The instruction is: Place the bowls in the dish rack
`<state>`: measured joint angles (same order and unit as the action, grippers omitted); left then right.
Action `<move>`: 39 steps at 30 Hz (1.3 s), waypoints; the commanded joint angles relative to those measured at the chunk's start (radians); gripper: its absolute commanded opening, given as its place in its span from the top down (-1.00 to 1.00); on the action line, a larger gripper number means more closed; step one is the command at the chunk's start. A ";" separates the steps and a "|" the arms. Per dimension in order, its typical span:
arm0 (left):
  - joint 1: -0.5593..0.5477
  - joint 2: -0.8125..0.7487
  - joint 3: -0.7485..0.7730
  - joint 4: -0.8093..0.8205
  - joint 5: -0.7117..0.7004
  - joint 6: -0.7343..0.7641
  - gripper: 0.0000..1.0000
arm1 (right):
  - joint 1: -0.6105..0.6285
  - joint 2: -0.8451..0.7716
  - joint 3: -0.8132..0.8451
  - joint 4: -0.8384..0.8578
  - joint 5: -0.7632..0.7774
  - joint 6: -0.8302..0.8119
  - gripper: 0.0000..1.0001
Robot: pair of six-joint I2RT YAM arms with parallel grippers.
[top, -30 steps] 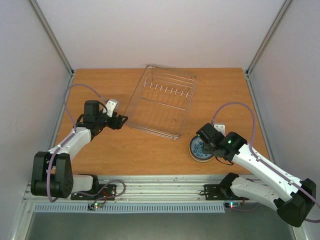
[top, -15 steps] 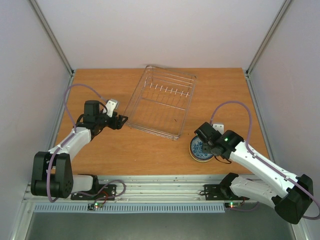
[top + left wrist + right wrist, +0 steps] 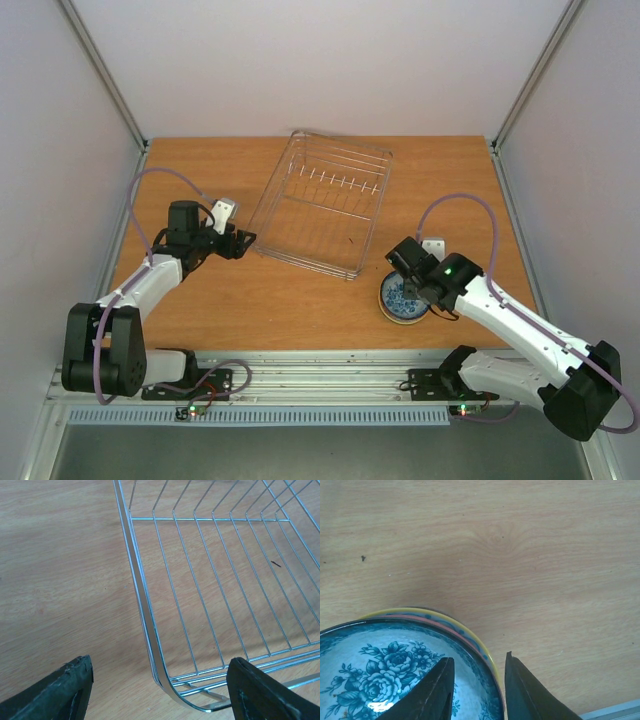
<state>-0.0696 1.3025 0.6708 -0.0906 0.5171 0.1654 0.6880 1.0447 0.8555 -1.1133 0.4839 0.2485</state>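
Observation:
A stack of bowls [image 3: 402,298] sits on the table near the front, right of centre. The top bowl [image 3: 380,680] is blue-and-white with a rose pattern, and it rests in a bowl with a yellow and pink rim [image 3: 470,632]. My right gripper [image 3: 478,657] is open and straddles the stack's right rim. One finger is inside the top bowl and the other outside, with small gaps to the rim. The dish rack [image 3: 322,205] of silvery wire holds nothing. My left gripper [image 3: 161,661] is open around the rack's near left corner [image 3: 165,692] without touching it.
The rack lies at an angle on the wooden table [image 3: 250,300], its row of upright prongs [image 3: 335,180] toward the back. Metal frame posts and pale walls bound the table on both sides. The front rail [image 3: 330,365] runs just below the bowls.
My right arm has shifted a little to the left over the bowls and its jaws have narrowed slightly around the rim. The left arm and the rack have not moved.

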 commanded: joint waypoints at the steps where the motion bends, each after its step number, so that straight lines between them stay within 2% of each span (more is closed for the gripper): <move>1: -0.004 0.002 -0.008 0.035 0.012 0.005 -0.49 | -0.017 0.010 0.021 0.016 0.021 -0.036 0.39; 6: -0.004 0.006 -0.006 0.034 0.012 0.002 -0.49 | -0.026 0.031 0.009 0.034 0.004 -0.049 0.30; 11: -0.004 0.006 -0.006 0.034 0.009 0.003 -0.49 | -0.034 0.042 -0.001 0.058 -0.011 -0.062 0.31; 19: -0.004 0.007 -0.007 0.034 0.006 0.003 -0.49 | -0.040 0.043 -0.004 0.064 -0.021 -0.069 0.65; 21: -0.004 0.007 -0.006 0.034 0.006 0.003 -0.49 | -0.039 0.039 -0.003 0.061 -0.021 -0.069 0.80; 22: -0.004 0.007 -0.006 0.035 0.006 0.003 -0.49 | -0.039 0.037 -0.003 0.058 -0.017 -0.068 0.94; 28: -0.004 0.005 -0.006 0.030 0.009 0.005 -0.49 | -0.040 -0.001 0.004 0.046 -0.010 -0.063 0.97; 31: -0.005 0.000 0.027 -0.036 0.068 0.006 -0.43 | -0.040 -0.024 0.007 0.053 -0.026 -0.072 0.96; 34: -0.041 -0.006 0.089 -0.116 0.094 -0.002 -0.37 | -0.039 -0.049 0.006 0.063 -0.023 -0.075 0.27; 35: -0.061 -0.006 0.110 -0.140 0.081 -0.004 -0.37 | -0.040 -0.062 0.006 0.066 -0.021 -0.075 0.12; 37: -0.109 0.001 0.158 -0.190 0.060 -0.008 -0.37 | -0.040 -0.091 0.012 0.061 -0.016 -0.073 -0.05; 39: -0.175 0.016 0.213 -0.251 0.033 -0.009 -0.38 | -0.039 -0.119 0.028 0.044 0.004 -0.067 -0.14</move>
<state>-0.1501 1.3025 0.7761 -0.2382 0.5499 0.1638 0.6506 0.9806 0.8555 -1.0592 0.4561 0.1749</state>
